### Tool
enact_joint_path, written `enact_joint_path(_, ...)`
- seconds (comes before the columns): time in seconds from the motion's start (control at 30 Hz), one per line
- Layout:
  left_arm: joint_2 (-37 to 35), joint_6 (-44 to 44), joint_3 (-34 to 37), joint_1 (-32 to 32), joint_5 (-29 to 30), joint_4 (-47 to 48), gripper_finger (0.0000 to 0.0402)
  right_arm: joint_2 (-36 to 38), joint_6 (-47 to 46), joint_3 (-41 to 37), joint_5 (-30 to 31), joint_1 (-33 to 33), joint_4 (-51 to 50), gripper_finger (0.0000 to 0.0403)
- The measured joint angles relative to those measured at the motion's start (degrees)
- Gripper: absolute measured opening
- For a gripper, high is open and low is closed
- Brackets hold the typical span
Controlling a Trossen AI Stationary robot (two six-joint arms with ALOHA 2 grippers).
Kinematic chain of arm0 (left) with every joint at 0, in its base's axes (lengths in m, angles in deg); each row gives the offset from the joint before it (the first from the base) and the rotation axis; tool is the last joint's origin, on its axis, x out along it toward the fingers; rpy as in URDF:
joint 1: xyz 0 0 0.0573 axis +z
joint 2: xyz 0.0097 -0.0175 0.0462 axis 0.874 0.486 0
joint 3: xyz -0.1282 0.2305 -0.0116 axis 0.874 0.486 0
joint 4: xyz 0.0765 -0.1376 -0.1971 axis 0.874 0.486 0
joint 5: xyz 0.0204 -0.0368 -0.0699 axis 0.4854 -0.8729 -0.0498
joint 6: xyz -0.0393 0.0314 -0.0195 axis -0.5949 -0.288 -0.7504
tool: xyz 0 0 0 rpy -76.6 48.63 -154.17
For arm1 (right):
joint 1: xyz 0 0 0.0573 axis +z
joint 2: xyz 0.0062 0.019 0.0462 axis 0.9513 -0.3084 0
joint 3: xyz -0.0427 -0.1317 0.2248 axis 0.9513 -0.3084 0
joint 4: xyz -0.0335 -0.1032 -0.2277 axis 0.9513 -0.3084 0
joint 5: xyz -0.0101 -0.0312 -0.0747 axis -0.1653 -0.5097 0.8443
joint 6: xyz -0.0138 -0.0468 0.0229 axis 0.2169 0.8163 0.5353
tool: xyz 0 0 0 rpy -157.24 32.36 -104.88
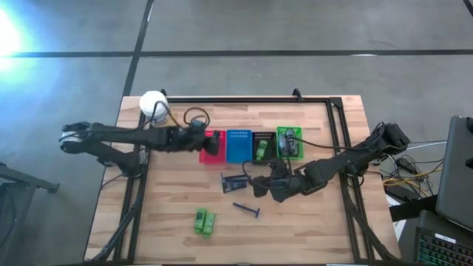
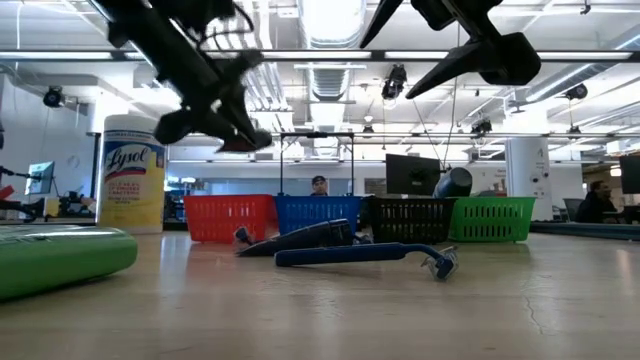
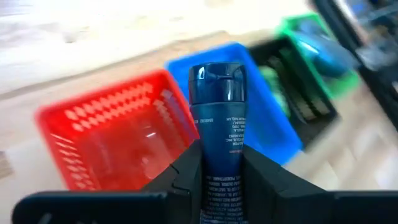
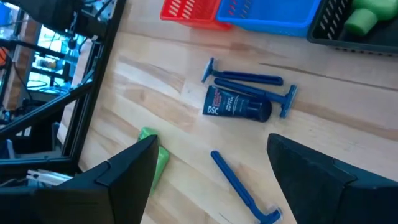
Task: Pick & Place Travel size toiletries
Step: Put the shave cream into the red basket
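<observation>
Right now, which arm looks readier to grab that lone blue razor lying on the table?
The right. Its gripper hangs open just beside the lone razor, fingers spread above it. The left gripper is farther off, over the red basket, shut on a dark blue tube.

The dark-blue tube (image 3: 216,130) in the left wrist view has its lower end hidden between the left gripper's fingers (image 3: 180,177), and its small print is too fine to read. The green basket (image 3: 311,37) behind it is blurred, its contents unclear. In the low view a green packet (image 2: 60,260) is cut off at the left edge. The right wrist view cuts off the black basket (image 4: 336,31).
</observation>
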Motion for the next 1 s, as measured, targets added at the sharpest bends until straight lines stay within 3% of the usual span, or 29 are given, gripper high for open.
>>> enact_joint_path(0.17,4.28,0.37,0.02,4.89,-2.96,0.0,0.0085,0.01,0.75,0.0,0.62,0.0,-0.03,0.0303)
enact_joint_path(0.47,11.84,0.04,-0.7,4.66,-3.57,0.04,0.0092,0.02,2.42,0.0,0.8,0.47,-0.16,0.0311)
enact_joint_path(0.8,8.66,-1.38,-1.33,4.38,-3.69,3.96,0.0197,0.07,5.14,0.0,0.31,0.9,-1.42,0.0321)
enact_joint_path(1.0,1.77,3.31,-4.21,1.99,-12.12,9.74,0.0243,0.11,7.28,0.0,-1.89,0.88,-1.83,0.0329)
